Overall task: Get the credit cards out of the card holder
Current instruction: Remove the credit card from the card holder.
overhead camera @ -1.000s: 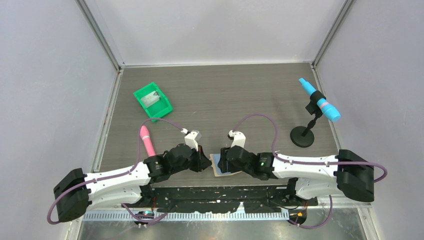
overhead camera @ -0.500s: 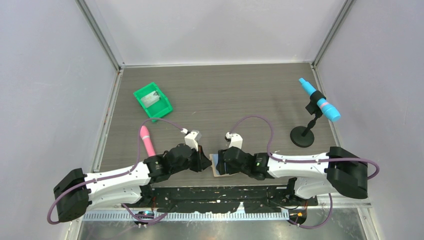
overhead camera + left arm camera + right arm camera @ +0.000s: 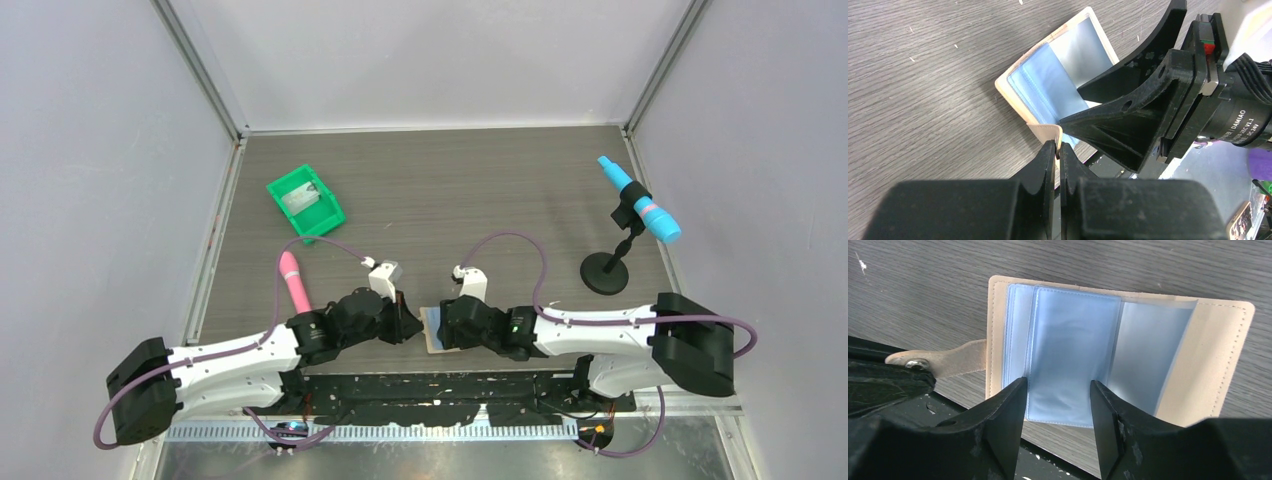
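The tan card holder lies open at the table's near edge, between my two grippers. My left gripper is shut on its strap tab, fingertips meeting in the left wrist view. My right gripper is open just above the holder's blue inner panels, one finger on each side of the middle panel's near end. It also shows in the top view. The tan cover lies flat, with the strap tab at its left. No credit card shows apart from the blue panels.
A green bin holding a grey thing stands at the back left. A pink pen-like thing lies just behind my left arm. A blue tool sits on a black stand at the right. The black frame runs along the table's near edge.
My right gripper has come down a little, over the open holder. The left gripper and the holder have stayed in place.
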